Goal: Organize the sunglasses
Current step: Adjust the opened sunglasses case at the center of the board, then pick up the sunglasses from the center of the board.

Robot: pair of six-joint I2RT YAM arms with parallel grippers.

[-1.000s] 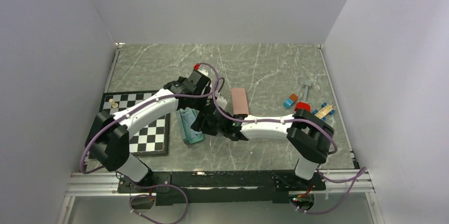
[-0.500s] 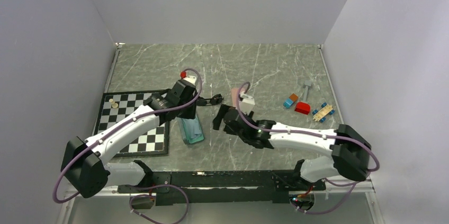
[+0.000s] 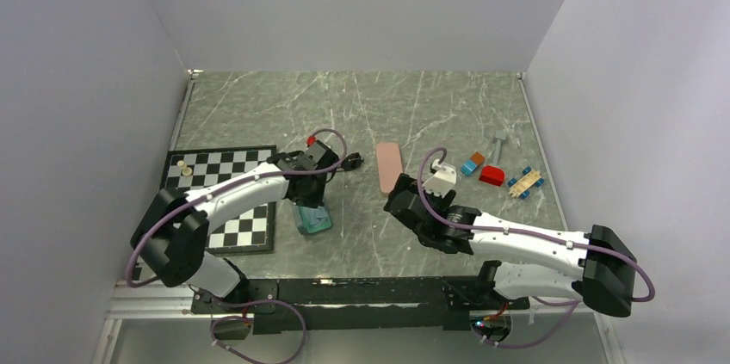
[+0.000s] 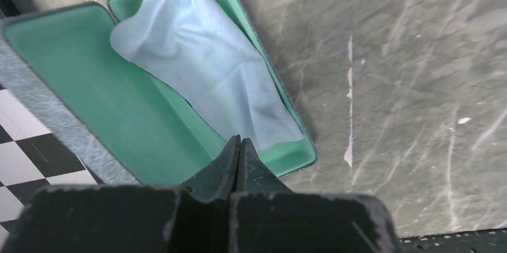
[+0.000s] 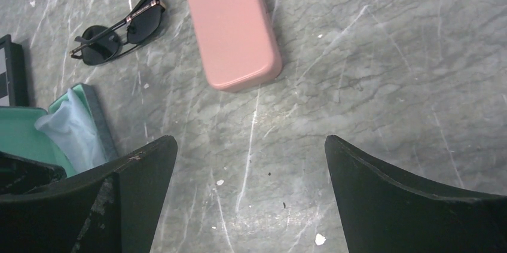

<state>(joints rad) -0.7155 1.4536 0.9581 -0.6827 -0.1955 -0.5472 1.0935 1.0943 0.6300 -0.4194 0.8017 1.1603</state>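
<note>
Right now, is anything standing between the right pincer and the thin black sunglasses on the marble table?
Nothing visible does. In the right wrist view, only the bare marble table lies between the open right pincer and the thin black-framed sunglasses. The oblong pink case lies beside them, off that path.

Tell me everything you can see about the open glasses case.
The open case lies flat on the marble table, next to the checkerboard. Its outside looks slate-blue and textured, its lining mint green. A crumpled light blue cloth lies in one half; no glasses inside. The shut left hand hangs over its edge.
</note>
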